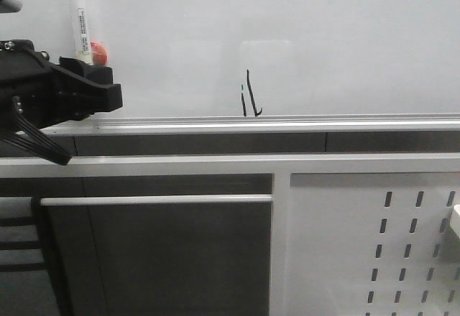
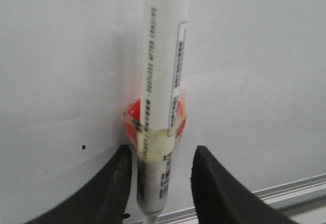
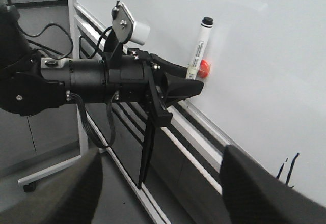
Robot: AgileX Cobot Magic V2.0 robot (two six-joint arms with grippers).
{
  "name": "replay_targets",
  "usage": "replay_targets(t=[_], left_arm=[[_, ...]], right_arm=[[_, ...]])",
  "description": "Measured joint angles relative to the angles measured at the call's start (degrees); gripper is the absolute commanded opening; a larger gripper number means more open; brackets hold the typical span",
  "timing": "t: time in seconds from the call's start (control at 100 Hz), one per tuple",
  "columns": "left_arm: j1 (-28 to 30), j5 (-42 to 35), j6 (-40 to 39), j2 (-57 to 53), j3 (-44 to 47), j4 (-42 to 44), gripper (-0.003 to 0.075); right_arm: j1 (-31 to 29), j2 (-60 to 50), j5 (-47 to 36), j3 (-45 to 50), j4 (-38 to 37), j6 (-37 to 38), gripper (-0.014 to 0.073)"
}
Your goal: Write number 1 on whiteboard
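Evidently the writing looked finished: the number 1 (image 1: 248, 95) stood on the whiteboard (image 1: 345, 43) well to the right of the left tool (image 2: 160, 180), which pinched an upright marker (image 2: 162, 96), uncapped. The right tool (image 3: 160, 183) hung wide open, empty.

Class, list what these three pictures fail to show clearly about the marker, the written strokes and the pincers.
- Marker tip: left wrist view, cut off by the bottom edge.
- Marker label: all views, too blurred to read.
- Number 1: right wrist view, cropped by the right pincer's finger.
- Left pincer grip: front view, hidden by its body.
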Motion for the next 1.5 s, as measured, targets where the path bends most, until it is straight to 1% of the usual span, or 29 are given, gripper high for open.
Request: replay_targets(t=[0.1,0.28,0.45,0.5,0.84,1.12,1.17,1.24,1.41,1.5], left_arm=[[0.00,0.00,0.00,0.00,0.00,0.00,0.0385],[0.00,0.00,0.00,0.00,0.00,0.00,0.0395],[0.00,0.00,0.00,0.00,0.00,0.00,0.0487],[0.00,0.00,0.00,0.00,0.00,0.00,0.0497],[0.00,0.00,0.00,-0.22,2.52,0.00,0.0492],[0.00,0.00,0.00,-6.02,6.43,0.00,0.0489],[0.00,0.00,0.00,-7.27,7.43,0.00,0.0468],[0.00,0.00,0.00,-9.05,8.89,0.00,0.0405],[0.00,0.00,0.00,-13.50,12.95,0.40,0.0206],[0.00,0.00,0.00,-15.85,14.89,1.56,0.0120]], right_arm=[[0.00,0.00,0.00,0.00,0.00,0.00,0.0446],[0.00,0.00,0.00,0.00,0.00,0.00,0.0446],[0.00,0.00,0.00,0.00,0.00,0.00,0.0446],[0.00,0.00,-0.10,0.00,0.00,0.00,0.0446],[0.00,0.00,-0.09,0.00,0.17,0.00,0.0446],[0.00,0.00,0.02,0.00,0.40,0.00,0.0446],[0.00,-0.11,0.02,0.00,0.40,0.00,0.0446],[0.00,-0.63,0.14,0.00,0.53,0.00,0.0446],[0.00,-2.85,0.23,0.00,1.07,0.00,0.0446],[0.00,-4.15,0.50,0.00,1.26,0.00,0.0445]])
